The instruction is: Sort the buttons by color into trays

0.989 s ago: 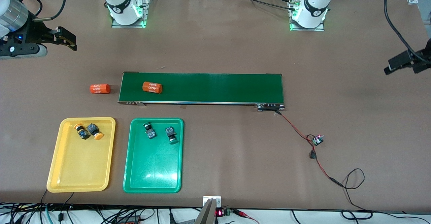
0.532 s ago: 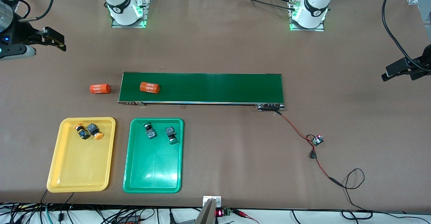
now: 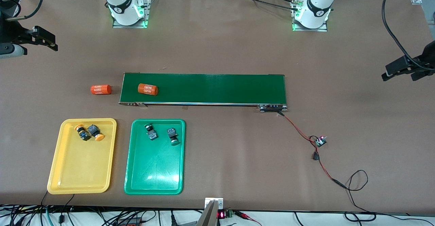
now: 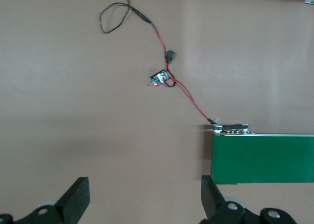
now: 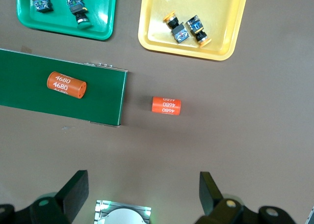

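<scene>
Two yellow-orange buttons (image 3: 80,131) (image 3: 96,133) lie side by side in the yellow tray (image 3: 81,164), at its end nearest the belt. In the green tray (image 3: 154,166) beside it lie two green buttons (image 3: 150,132) (image 3: 173,136). The right wrist view shows the same: yellow buttons (image 5: 175,30) in the yellow tray (image 5: 152,40), green buttons (image 5: 78,10) in the green tray (image 5: 64,30). My right gripper (image 3: 46,39) (image 5: 143,182) hangs open and empty over bare table at the right arm's end. My left gripper (image 3: 398,75) (image 4: 144,187) hangs open and empty over bare table at the left arm's end.
A long dark-green conveyor belt (image 3: 221,88) crosses the table's middle, with an orange cylinder (image 3: 148,89) on it near the right arm's end. A second orange cylinder (image 3: 100,89) lies on the table just off that end. Red-black wires and a small circuit board (image 3: 320,141) trail from the belt.
The orange cylinder on the belt has travelled toward the right arm's end. The right gripper has drawn outward toward its own end of the table. Trays and buttons have not moved.
</scene>
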